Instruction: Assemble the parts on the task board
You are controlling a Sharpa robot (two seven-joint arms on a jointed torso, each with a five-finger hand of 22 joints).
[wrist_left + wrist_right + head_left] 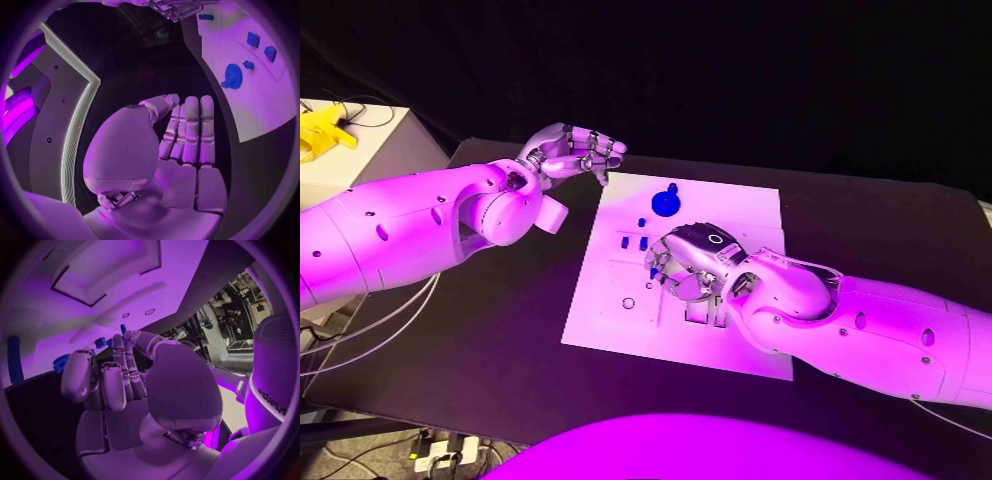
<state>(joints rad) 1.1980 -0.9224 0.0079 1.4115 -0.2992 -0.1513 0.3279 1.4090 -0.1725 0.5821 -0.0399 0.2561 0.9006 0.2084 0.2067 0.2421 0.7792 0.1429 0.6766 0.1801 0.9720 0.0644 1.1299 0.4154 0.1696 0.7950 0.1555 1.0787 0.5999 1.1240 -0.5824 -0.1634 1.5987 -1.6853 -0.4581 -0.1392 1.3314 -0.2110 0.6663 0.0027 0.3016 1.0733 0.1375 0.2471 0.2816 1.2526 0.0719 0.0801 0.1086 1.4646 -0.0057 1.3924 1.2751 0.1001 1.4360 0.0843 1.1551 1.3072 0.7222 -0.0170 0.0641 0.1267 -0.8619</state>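
Observation:
The white task board (733,205) lies in the middle of the table. On its far part sit a round blue gear-like part (666,203), a tiny blue piece (642,222) and two small blue blocks (633,243); the gear (233,76) and blocks (261,45) also appear in the left wrist view. My right hand (687,263) hovers over the board's middle with fingers curled (112,375). A bit of blue (652,272) shows at its fingertips; whether it is pinched is unclear. My left hand (571,152) is raised off the board's far left corner, palm bare, fingers partly curled.
The board has recessed slots (704,310) near my right forearm. Black table (488,350) surrounds the board. A pale cabinet with a yellow object (322,135) stands off the table's far left corner. Cables hang at the near left.

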